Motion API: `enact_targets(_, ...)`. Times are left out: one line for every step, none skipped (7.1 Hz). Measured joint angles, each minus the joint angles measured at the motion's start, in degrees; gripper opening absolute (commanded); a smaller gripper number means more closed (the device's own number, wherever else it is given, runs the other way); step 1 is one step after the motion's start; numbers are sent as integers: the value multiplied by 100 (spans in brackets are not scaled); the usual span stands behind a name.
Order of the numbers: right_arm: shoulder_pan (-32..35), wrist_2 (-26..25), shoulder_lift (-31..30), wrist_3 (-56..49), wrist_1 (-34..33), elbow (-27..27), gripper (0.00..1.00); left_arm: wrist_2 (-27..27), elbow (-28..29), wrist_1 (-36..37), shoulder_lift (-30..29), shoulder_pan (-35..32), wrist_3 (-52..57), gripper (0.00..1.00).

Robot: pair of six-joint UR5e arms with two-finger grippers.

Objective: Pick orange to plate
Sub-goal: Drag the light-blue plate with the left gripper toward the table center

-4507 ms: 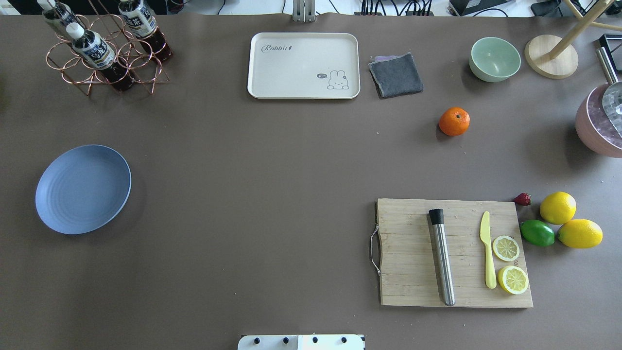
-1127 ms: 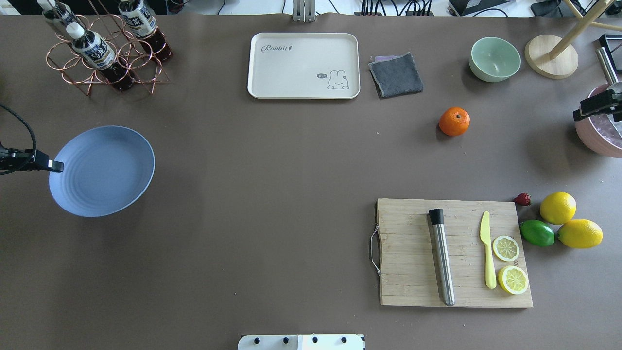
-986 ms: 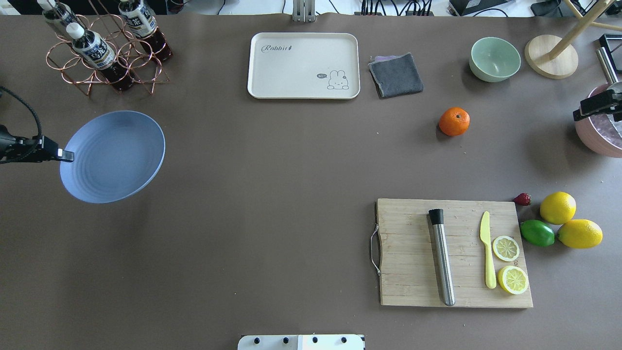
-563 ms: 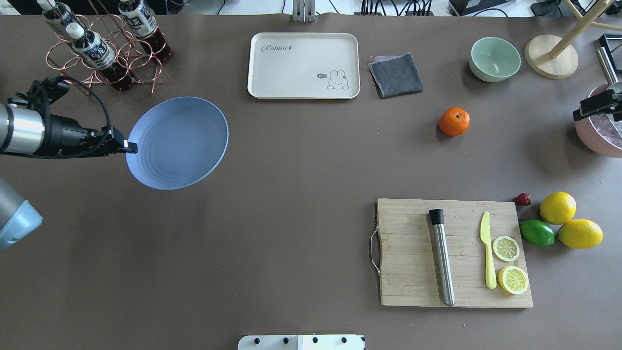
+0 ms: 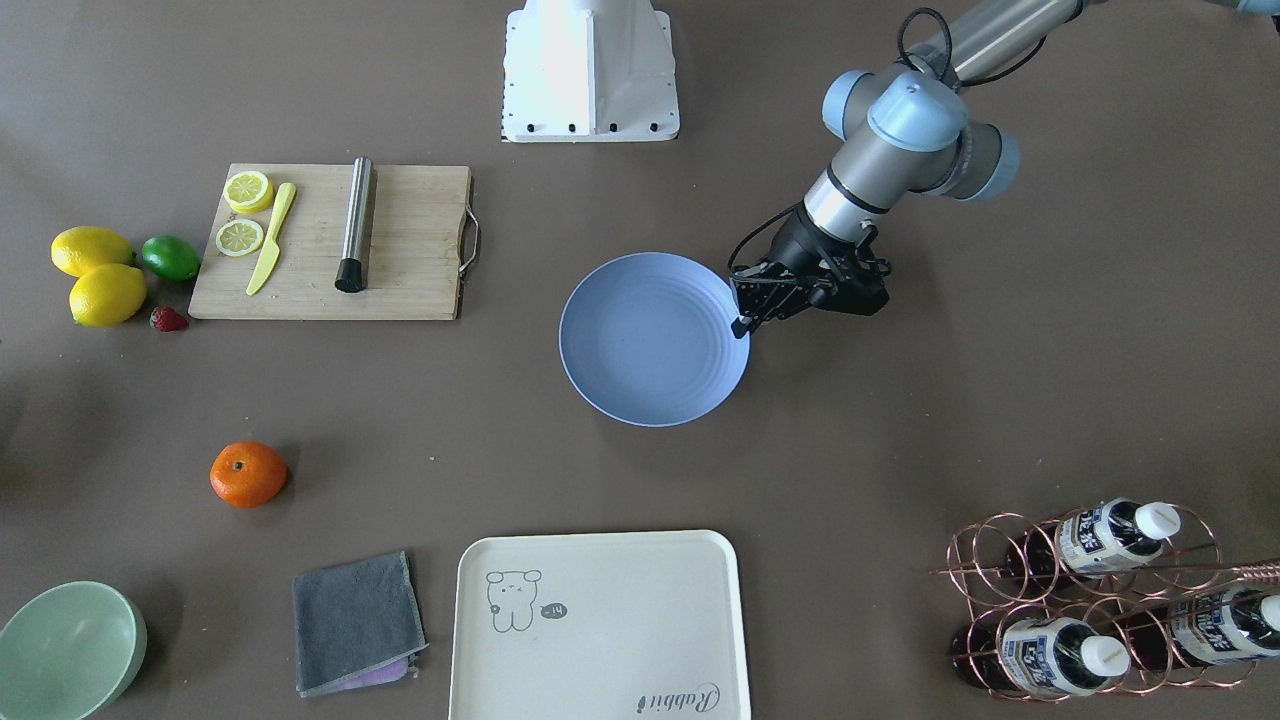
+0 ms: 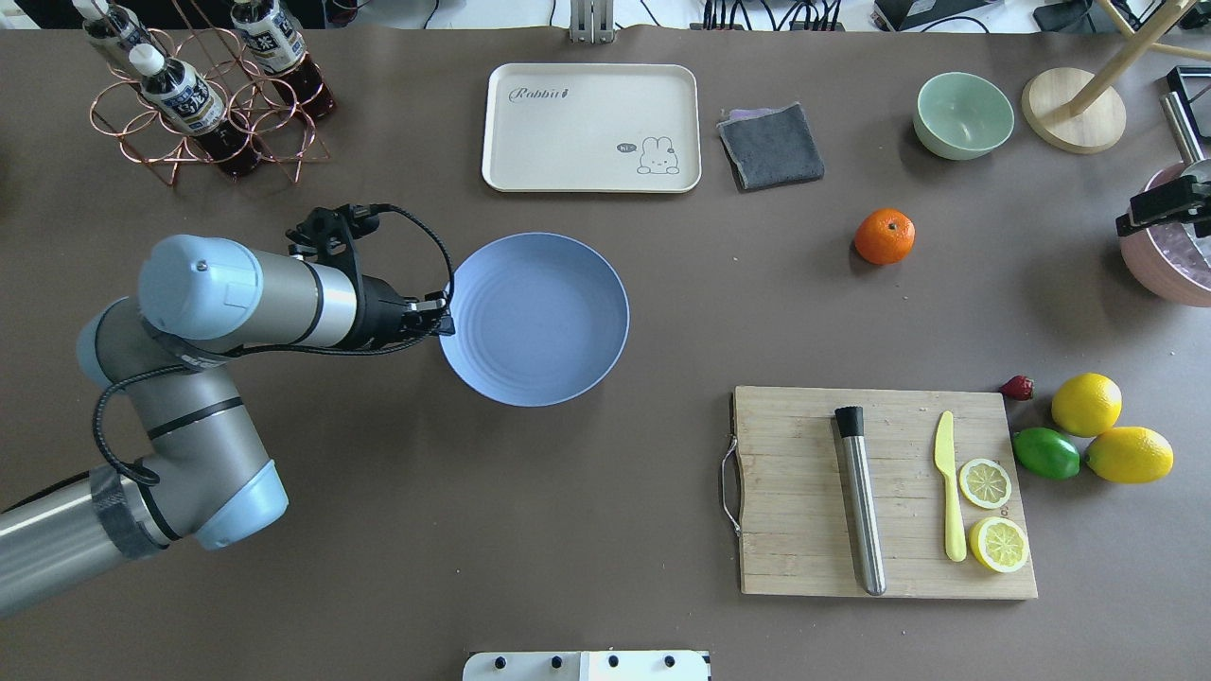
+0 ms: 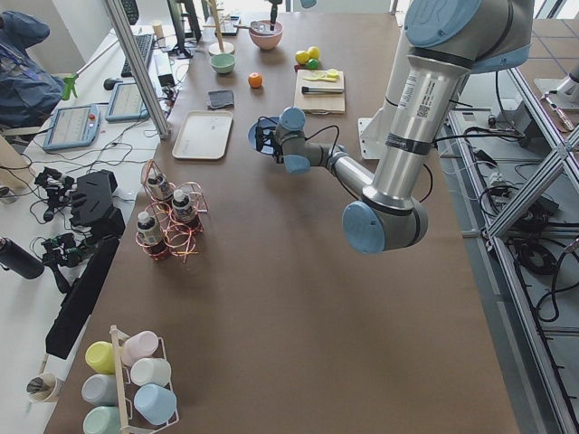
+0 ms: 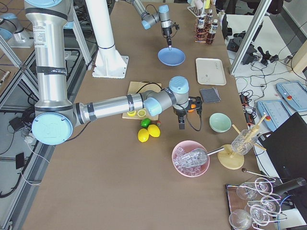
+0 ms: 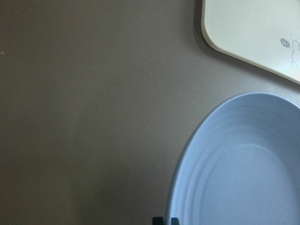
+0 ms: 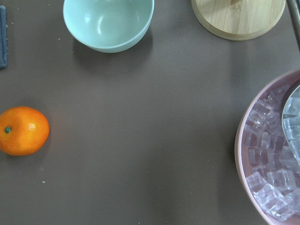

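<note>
The orange [image 6: 885,236] sits alone on the brown table, right of centre and far from both grippers; it also shows in the right wrist view [image 10: 23,131] at the left edge. The periwinkle-blue plate [image 6: 539,322] is near the table's middle, roughly level. My left gripper [image 6: 445,326] is shut on the plate's left rim, with its fingertips [image 5: 742,325] pinching the edge. Whether the plate rests on the table or hangs just above it, I cannot tell. My right gripper [image 6: 1162,210] pokes in at the right edge above the pink bowl; its jaws do not show clearly.
A cream tray [image 6: 591,128], grey cloth [image 6: 771,145] and green bowl [image 6: 963,113] line the far side. A cutting board [image 6: 804,530] holding a muddler, knife and lemon slices lies front right, with lemons [image 6: 1086,404] and a lime [image 6: 1045,452] beside it. A bottle rack [image 6: 203,95] stands far left.
My left arm has carried the plate rightward from the table's left side to near its centre. The orange has not moved, but the right gripper has.
</note>
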Motion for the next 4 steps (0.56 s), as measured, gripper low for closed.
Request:
enact_targets(0, 2, 1, 0, 0, -2, 100, 264, 105, 209, -253, 205, -61, 0)
enact_targets(0, 6, 2, 3, -2, -6, 100, 445, 307, 298, -464, 320, -83, 0)
enact_targets(0, 8, 2, 5, -6, -8, 100, 535, 489, 326, -606, 367, -86, 0)
enact_targets(0, 8, 5, 5, -6, -7, 100, 573, 587, 334, -669, 377, -83, 97)
